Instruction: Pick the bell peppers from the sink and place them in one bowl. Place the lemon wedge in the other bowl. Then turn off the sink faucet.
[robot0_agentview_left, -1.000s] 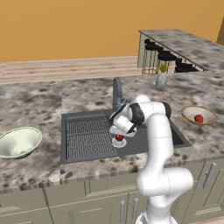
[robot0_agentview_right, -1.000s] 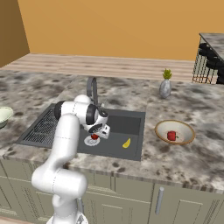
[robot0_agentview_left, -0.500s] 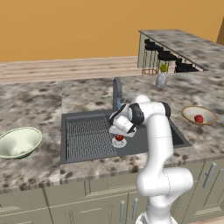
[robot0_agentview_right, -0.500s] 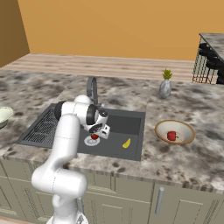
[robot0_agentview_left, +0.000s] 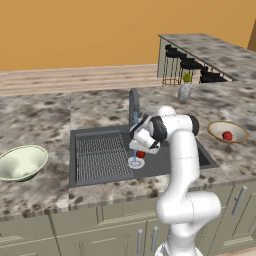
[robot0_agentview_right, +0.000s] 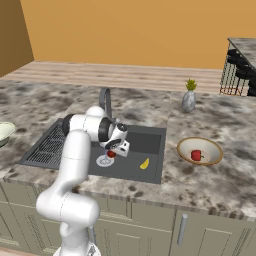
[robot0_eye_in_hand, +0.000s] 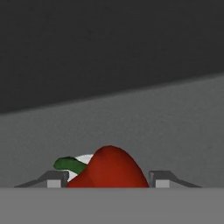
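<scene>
Down in the sink (robot0_agentview_left: 165, 162) (robot0_agentview_right: 145, 142), my gripper (robot0_agentview_left: 140, 153) (robot0_agentview_right: 113, 151) (robot0_eye_in_hand: 109, 183) is shut on a glossy red bell pepper (robot0_agentview_left: 142, 155) (robot0_agentview_right: 110, 154) (robot0_eye_in_hand: 109, 166) just over the round drain (robot0_agentview_left: 134, 163) (robot0_agentview_right: 104, 161). The hand view has both fingertips (robot0_eye_in_hand: 56, 179) against the pepper's sides. A second red pepper (robot0_agentview_left: 227, 135) (robot0_agentview_right: 196, 155) lies in the shallow tan bowl (robot0_agentview_left: 217, 129) (robot0_agentview_right: 212, 150) on the right counter. On the sink floor to the right lies the yellow lemon wedge (robot0_agentview_right: 144, 163). The deeper green bowl (robot0_agentview_left: 22, 162) (robot0_agentview_right: 2, 132) sits far left. Water runs from the faucet (robot0_agentview_left: 133, 102) (robot0_agentview_right: 105, 97).
A ridged wire rack (robot0_agentview_left: 100, 157) (robot0_agentview_right: 50, 145) fills the sink's left half. A small grey vase with a plant (robot0_agentview_left: 184, 91) (robot0_agentview_right: 188, 100) stands on the counter behind the tan bowl. A raised bar counter with black stools (robot0_agentview_left: 192, 67) lies at the back right.
The jaws have closed in on the red pepper over the drain. The arm has hardly shifted, and the pepper stays low in the sink.
</scene>
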